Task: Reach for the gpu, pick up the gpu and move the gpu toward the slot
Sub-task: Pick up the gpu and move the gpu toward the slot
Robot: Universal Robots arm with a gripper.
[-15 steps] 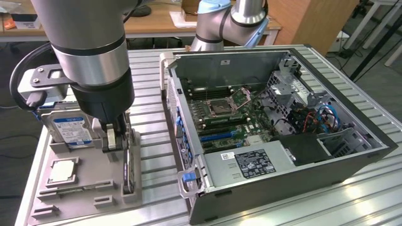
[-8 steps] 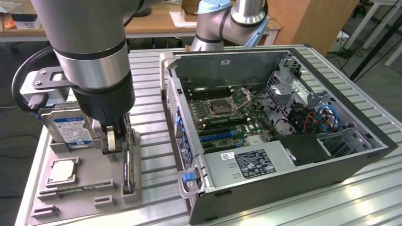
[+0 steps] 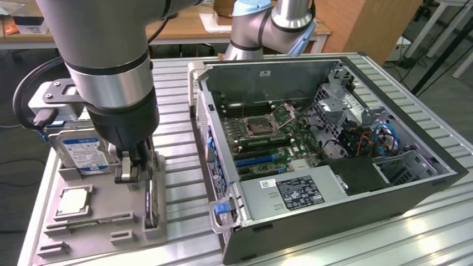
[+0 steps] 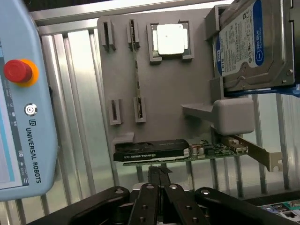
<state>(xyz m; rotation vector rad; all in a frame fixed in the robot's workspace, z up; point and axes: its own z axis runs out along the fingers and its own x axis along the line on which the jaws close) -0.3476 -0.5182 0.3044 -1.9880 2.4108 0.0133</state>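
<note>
Gpu stands on its edge in a grey tray, right under the gripper. The fingers are drawn narrow, almost together, with their tips at the card's upper edge; they do not pinch it. In the same tray, farther from the gripper, a chip sits in a square pocket and a hard drive is propped at the end the card's bracket points to. An open case lies just beside the tray on the card's side. Past the tray's other end sits a pendant.
</note>
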